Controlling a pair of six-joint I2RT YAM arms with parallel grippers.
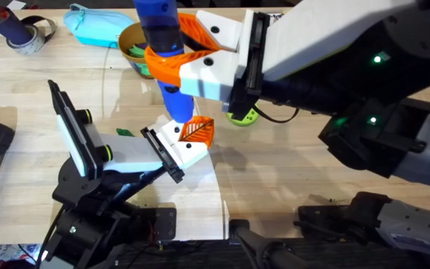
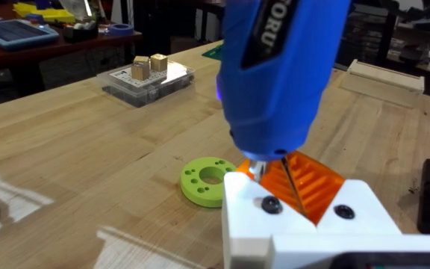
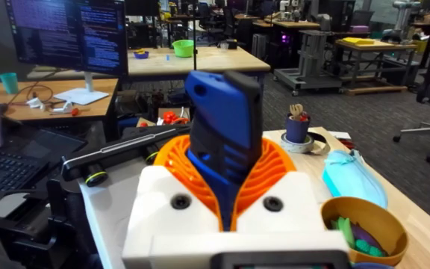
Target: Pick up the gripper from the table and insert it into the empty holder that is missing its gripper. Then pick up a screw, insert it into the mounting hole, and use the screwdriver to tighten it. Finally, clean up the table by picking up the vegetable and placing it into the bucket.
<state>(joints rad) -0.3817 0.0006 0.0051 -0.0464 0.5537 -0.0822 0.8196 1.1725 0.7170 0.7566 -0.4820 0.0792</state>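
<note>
The blue screwdriver [image 1: 163, 45] stands upright with my right gripper [image 1: 181, 66] shut on it; the right wrist view shows the screwdriver [image 3: 222, 142] between the orange pads [image 3: 263, 179]. Its tip presses down on the white holder [image 1: 181, 149], right at the base of the orange lattice gripper [image 1: 198, 131] seated in it. The holder [image 2: 304, 232] and the gripper [image 2: 316, 187] sit under the blue tip in the left wrist view. Any screw is hidden under that tip. The tan bucket [image 1: 129, 45] holds green pieces. A small green piece [image 1: 123, 131] lies on the table [image 1: 290, 172].
A lime-green disc [image 1: 242, 116] lies right of the holder. The black-and-white upright plate [image 1: 77, 131] stands to its left. A light-blue tray [image 1: 95, 28] and a tape roll [image 1: 28, 37] lie at the back left. A clear box [image 2: 148, 78] sits farther off.
</note>
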